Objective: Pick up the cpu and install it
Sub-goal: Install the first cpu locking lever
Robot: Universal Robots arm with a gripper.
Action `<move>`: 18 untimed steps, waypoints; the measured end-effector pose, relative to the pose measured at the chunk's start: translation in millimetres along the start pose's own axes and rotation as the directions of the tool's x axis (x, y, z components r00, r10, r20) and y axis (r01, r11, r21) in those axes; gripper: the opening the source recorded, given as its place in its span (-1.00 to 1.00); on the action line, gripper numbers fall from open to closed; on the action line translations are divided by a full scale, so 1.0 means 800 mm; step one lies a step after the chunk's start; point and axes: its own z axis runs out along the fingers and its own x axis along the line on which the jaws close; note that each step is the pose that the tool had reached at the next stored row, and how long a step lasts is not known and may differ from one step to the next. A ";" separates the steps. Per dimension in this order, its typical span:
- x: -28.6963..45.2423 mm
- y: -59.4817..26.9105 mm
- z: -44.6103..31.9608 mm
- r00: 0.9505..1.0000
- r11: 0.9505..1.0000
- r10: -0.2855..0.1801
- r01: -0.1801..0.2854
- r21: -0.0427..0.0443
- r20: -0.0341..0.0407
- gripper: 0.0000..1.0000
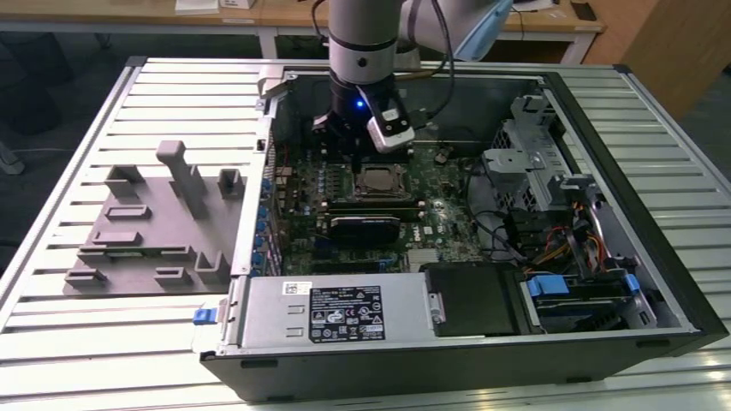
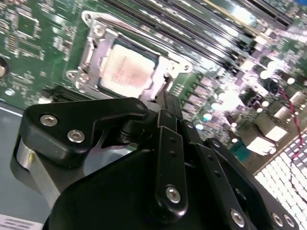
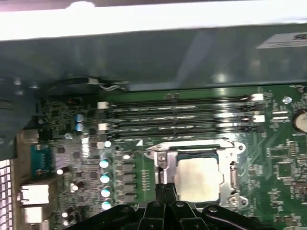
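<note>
I see the arm (image 1: 363, 38) reaching down into the open PC case (image 1: 639, 300), which lies on the slatted worktop (image 1: 68, 360). The cpu (image 1: 377, 181) is in its socket on the green motherboard (image 3: 276, 165), lying flat with its silvery top up. A metal frame (image 3: 160, 160) runs around its edges. Both wrist views show it seated there, square to the frame.

The end effector (image 3: 167, 188) is clenched. Its black fingers (image 2: 166, 103) are pressed together with nothing between them. The tips hang just beside the socket, over one edge of the frame, and I can't tell if they touch it. They're off the cpu's top.

In the first wrist view, the memory slots (image 3: 177, 114) run parallel along one side of the socket. In the exterior view, memory slots sit just beside the socket on its near side. A grey fixture tray (image 1: 149, 231) lies on the worktop outside the case, at the exterior view's left, well apart from the arm.
</note>
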 end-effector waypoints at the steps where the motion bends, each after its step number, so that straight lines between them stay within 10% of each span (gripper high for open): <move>1: 0.0035 0.000 0.0000 1.000 1.000 0.000 0.000 0.000 0.000 -0.79; 7: 0.0233 -0.002 0.0001 1.000 1.000 0.000 0.000 -0.001 0.001 -0.79; 18: 0.0273 -0.002 -0.0109 1.000 1.000 0.000 0.000 -0.014 0.003 -0.79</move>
